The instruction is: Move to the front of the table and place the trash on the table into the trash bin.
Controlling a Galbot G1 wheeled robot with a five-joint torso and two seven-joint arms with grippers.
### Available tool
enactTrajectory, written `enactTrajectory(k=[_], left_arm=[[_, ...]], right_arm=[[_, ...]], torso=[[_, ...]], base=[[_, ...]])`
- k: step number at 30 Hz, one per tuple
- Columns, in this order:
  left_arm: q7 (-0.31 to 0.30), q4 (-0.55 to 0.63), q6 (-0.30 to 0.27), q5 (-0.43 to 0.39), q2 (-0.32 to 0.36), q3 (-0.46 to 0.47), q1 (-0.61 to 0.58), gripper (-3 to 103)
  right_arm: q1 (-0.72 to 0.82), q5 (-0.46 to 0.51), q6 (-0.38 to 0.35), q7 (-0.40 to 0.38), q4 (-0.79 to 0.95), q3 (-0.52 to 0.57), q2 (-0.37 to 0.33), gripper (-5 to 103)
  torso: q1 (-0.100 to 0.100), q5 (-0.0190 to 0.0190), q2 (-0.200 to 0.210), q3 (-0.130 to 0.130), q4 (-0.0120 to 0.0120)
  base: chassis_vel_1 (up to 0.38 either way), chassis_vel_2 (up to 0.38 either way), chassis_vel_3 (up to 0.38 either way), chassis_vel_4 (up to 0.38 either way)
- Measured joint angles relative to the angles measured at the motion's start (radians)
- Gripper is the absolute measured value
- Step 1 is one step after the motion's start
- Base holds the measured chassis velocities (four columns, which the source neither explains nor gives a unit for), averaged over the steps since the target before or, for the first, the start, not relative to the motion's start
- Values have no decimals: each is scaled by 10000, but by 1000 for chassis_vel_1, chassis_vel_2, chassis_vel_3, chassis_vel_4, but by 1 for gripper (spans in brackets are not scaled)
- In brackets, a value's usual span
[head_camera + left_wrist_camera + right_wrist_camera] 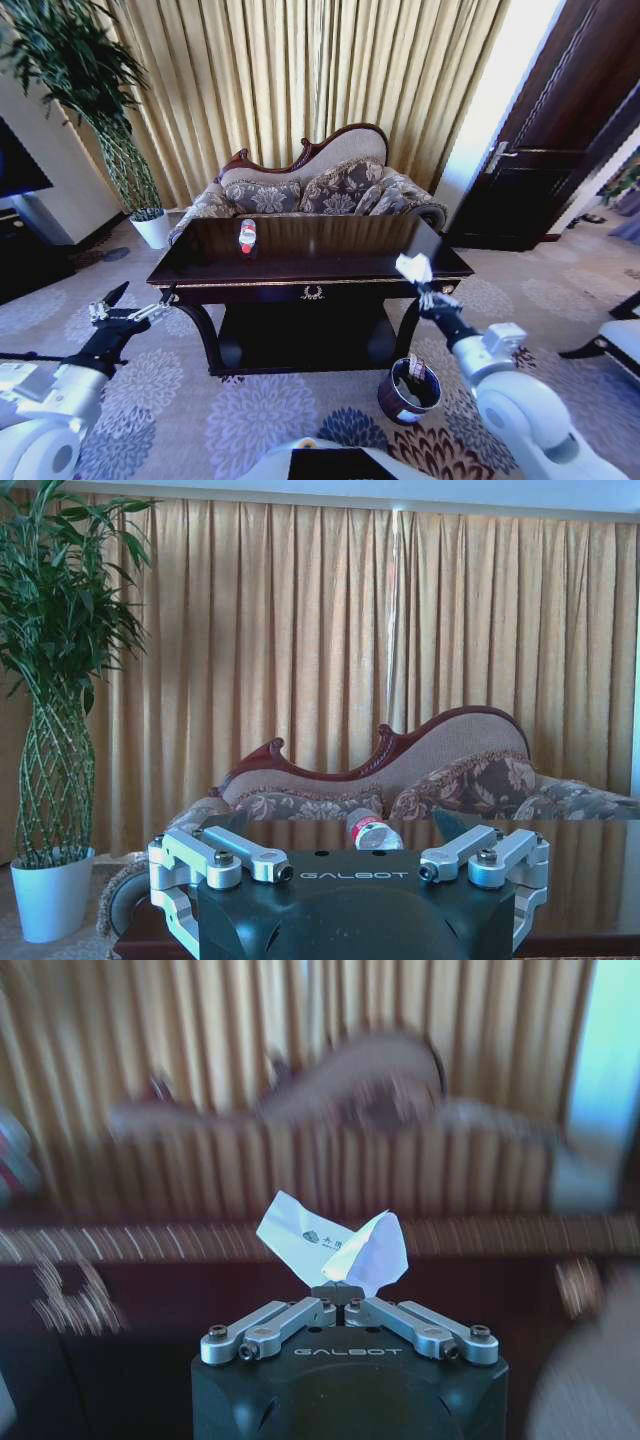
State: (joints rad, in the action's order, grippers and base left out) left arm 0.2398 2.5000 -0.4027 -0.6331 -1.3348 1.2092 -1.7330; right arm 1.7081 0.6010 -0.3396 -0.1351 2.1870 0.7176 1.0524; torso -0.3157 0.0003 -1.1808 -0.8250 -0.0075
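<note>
So the table point(300, 262) was sitting dead centre in front of the robot, dark and glossy with the gold emblem on its front edge, and a patterned sofa point(320, 190) was right behind it against the curtains point(300, 70). A tall plant in a white pot point(152, 228) stood far left, nothing to do with the job.

The trash bin point(410, 390) was on the carpet near the table's right leg, down low and close to the robot, which I'd guess is why the right arm was doing the work on that side. Looked like it already had some stuff inside but I couldn't make out what.

The bottle point(247, 236) with the red label was lying on the left part of the tabletop, well apart from both arms, so that one wasn't done yet.

The right gripper point(425, 290) was up at the table's near right corner, above and a bit beyond the bin, fingers pinched tight together on the crumpled white paper point(335, 1245), which stuck up out of the tips like a little fan. My read: paper was lifted and needed carrying down to the bin.

The left gripper point(132, 308) hung off the near left, clear of the table, fingers spread wide and holding nothing
</note>
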Motion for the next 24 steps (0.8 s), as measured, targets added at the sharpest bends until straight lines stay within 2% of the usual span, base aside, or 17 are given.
enactTrajectory(k=[2,3,5,7,9,16,24], left_arm=[[-1,0,6,-100,5,67,6,100],[-1,0,6,-100,5,67,6,100],[-6,0,11,-197,26,146,0,100],[-13,0,15,-217,28,175,-13,100],[-10,0,31,-255,31,226,-52,100],[-13,0,41,-327,10,309,-94,100],[-14,0,60,-345,-41,326,-129,100]], right_arm=[[-194,-492,107,146,-1606,-363,86,0],[-194,-492,107,146,-1606,-363,86,0],[-704,-902,266,162,-3446,-760,118,0],[-904,-1047,337,158,-3992,-876,132,0],[-1734,-1654,629,-41,-5654,-1298,161,0],[-2974,-2189,896,-383,-7966,-1828,71,0],[-3831,-2570,1025,-721,-9527,-2237,56,0]], torso=[[1,-1,-1,1,-1],[1,-1,-1,1,-1],[1,-3,-2,1,0],[1,-1,-1,1,0],[1,1,-1,1,2],[1,-4,-1,1,1],[1,-2,-2,1,1]], base=[[0,0,0,0],[0,0,0,0],[0,0,0,0],[0,0,0,0],[0,0,0,0],[0,0,0,0],[0,0,0,0]])
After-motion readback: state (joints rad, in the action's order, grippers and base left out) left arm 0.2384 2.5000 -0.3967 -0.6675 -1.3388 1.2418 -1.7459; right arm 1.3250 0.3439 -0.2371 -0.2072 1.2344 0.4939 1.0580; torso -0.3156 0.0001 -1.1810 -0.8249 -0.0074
